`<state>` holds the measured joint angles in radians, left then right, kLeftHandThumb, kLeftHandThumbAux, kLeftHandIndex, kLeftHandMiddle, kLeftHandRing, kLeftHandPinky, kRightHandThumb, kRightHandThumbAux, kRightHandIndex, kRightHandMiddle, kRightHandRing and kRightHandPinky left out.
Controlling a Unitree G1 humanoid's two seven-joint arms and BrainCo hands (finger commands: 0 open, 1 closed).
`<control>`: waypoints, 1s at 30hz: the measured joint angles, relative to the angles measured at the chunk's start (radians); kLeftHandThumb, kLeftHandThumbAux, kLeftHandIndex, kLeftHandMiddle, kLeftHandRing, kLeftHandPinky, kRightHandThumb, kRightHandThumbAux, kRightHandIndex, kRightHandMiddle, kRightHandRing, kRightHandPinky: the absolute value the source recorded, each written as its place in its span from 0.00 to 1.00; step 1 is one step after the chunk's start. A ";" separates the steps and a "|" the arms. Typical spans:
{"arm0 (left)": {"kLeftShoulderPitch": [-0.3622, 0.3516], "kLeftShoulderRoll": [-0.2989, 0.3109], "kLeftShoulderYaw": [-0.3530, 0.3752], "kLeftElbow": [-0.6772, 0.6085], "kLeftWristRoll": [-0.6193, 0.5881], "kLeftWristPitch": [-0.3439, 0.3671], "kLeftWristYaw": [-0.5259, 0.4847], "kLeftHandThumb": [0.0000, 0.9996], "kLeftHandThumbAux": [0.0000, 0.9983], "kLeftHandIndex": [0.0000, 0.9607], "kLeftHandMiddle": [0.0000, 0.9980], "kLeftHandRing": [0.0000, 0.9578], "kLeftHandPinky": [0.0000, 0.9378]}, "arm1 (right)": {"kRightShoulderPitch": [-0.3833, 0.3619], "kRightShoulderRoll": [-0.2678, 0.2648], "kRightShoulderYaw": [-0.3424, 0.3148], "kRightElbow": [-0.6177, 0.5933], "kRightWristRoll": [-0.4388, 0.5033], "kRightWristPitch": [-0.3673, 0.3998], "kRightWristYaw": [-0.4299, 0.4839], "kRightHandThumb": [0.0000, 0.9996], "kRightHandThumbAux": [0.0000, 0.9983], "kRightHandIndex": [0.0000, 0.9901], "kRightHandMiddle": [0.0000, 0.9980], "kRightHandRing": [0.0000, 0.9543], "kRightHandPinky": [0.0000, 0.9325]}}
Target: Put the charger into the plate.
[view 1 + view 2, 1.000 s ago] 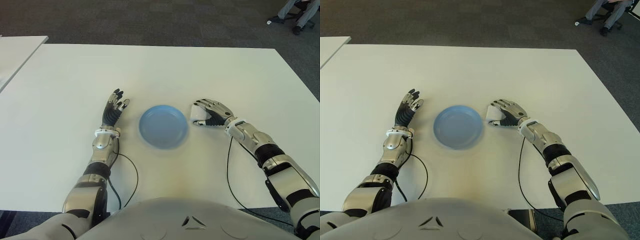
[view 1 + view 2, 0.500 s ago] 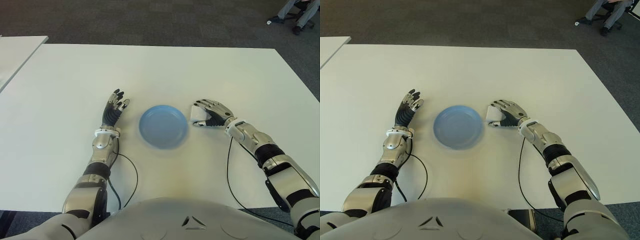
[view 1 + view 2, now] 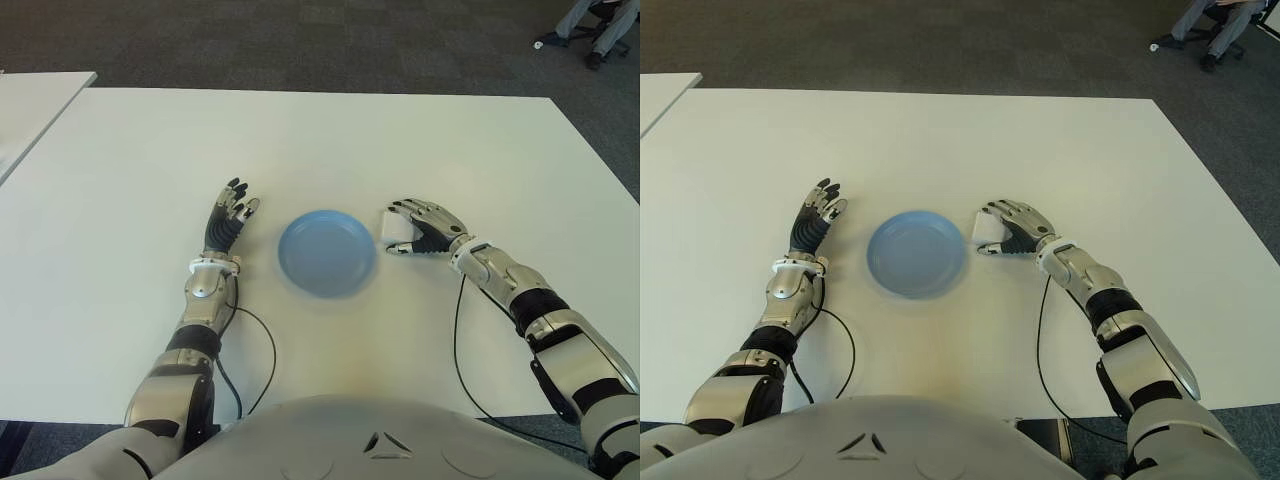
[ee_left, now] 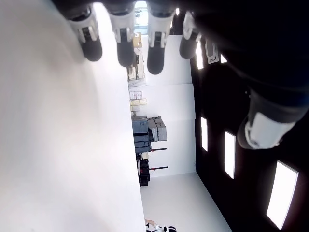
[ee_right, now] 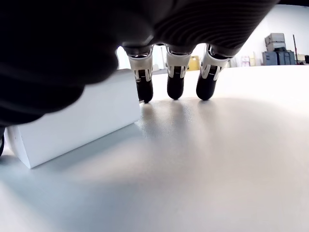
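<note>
White charger (image 3: 396,230) sits within the open right hand (image 3: 424,226) on the table (image 3: 320,140) — just right of the blue plate (image 3: 327,252). Left hand (image 3: 227,220) is spread, empty, left of plate.

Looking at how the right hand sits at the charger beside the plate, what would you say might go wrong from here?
The right hand is open around the white charger, which sits on the table and doesn't look firmly gripped, so it may slip when lifted. The blue plate lies close beside it, so a low carry could nudge the rim.
</note>
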<state>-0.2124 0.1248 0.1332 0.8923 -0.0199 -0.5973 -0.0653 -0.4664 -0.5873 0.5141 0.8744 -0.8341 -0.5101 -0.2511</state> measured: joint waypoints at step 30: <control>-0.009 -0.016 -0.020 0.002 0.011 0.003 0.008 0.00 0.51 0.08 0.14 0.11 0.05 | -0.001 -0.030 -0.078 -0.175 0.037 0.075 -0.114 0.75 0.71 0.45 0.89 0.92 0.93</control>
<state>-0.2216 0.1093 0.1129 0.8940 -0.0084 -0.5946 -0.0578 -0.4670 -0.6176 0.4357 0.6991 -0.7973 -0.4349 -0.3650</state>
